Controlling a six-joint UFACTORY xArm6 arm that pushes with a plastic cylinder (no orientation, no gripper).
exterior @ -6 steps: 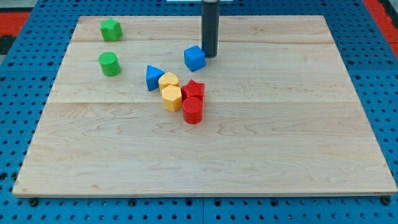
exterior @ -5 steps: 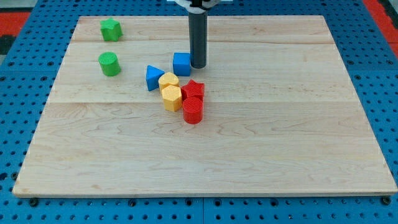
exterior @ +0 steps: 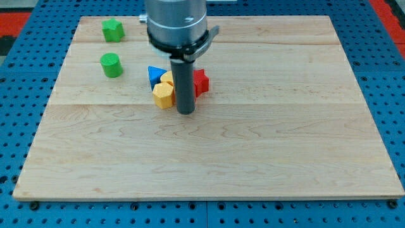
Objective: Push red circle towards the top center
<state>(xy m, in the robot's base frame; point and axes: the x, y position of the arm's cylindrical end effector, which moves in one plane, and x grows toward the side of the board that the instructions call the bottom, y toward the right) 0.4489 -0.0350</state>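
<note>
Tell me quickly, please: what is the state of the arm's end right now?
My tip: a bare rod with no jaws, holding nothing. It stands just below the cluster, beside the yellow block and in front of the red block.

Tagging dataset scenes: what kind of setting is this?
Likely a robotics lab tabletop rig: a wooden board on blue perforated matting, small coloured blocks such as the green cylinder, and my tip among them.

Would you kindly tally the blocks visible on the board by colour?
Green: 2, star-like block and cylinder
Blue: 1, triangle
Yellow: 2
Red: 1, star
Total visible: 6; my tip and the rod may hide others.
</note>
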